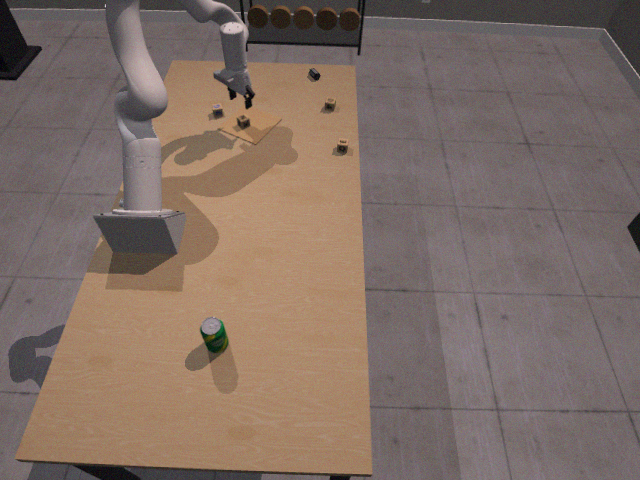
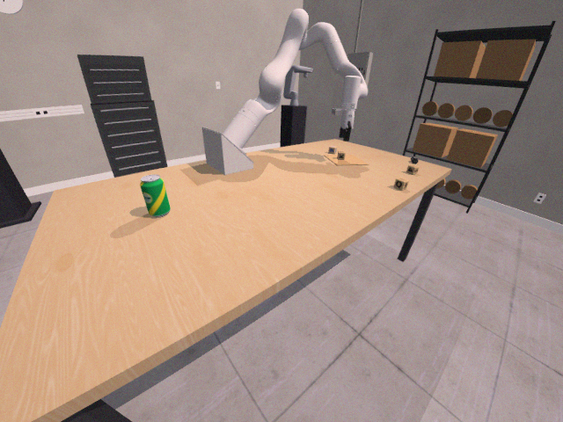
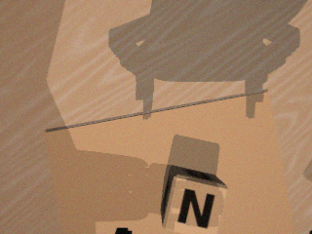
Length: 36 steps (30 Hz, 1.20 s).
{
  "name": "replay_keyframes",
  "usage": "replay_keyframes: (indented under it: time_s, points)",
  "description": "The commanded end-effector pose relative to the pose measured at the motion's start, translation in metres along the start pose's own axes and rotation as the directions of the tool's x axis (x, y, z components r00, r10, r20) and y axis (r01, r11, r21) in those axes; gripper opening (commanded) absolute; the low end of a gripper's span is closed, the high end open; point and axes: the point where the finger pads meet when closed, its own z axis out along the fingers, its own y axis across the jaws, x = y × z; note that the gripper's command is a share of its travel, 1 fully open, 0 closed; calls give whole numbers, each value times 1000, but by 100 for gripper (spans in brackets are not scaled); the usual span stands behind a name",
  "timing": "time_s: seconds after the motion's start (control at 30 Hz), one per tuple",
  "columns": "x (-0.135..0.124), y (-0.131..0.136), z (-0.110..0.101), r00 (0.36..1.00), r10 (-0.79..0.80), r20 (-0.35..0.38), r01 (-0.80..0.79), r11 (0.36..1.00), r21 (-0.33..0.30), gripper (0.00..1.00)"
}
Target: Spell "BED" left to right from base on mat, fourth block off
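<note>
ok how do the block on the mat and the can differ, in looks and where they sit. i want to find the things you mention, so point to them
The block [image 1: 242, 121] [image 2: 340, 156] [image 3: 195, 202] is a cube, while the can [image 1: 214, 334] [image 2: 155, 196] is a cylinder. The block is pale with a black N on top; the can is green and yellow with a silvery lid. The block sits on the mat [image 1: 261, 129] [image 2: 349, 160] [image 3: 253, 146], the can straight on the table [image 1: 289, 289] [image 2: 254, 218]. Both stand free of the pincer [image 1: 240, 98] [image 2: 345, 134].

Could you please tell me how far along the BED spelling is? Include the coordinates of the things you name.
Nothing is spelled yet: the N block [image 1: 242, 121] [image 2: 340, 156] [image 3: 196, 207] sits on the mat [image 1: 263, 124] [image 2: 350, 160] [image 3: 244, 146] and must leave. The open gripper [image 1: 240, 98] [image 2: 345, 133] holds nothing. The other three blocks, off the mat, still need placing.
</note>
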Motion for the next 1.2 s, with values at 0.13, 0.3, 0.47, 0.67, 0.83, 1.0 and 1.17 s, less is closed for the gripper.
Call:
replay_keyframes:
  time_s: [0.13, 0.3, 0.47, 0.67, 0.83, 1.0, 1.17]
  points:
    - [0, 0, 5, 976, 217, -5, -217, 976, 12, 100]
    - [0, 0, 5, 974, 226, -5, -226, 974, 12, 100]
    - [0, 0, 5, 974, 226, -5, -226, 974, 12, 84]
    - [0, 0, 5, 974, 226, -5, -226, 974, 12, 84]
    - [0, 0, 5, 974, 226, -5, -226, 974, 12, 84]
    - [0, 0, 5, 974, 226, -5, -226, 974, 12, 84]
    - [0, 0, 5, 974, 226, -5, -226, 974, 12, 84]
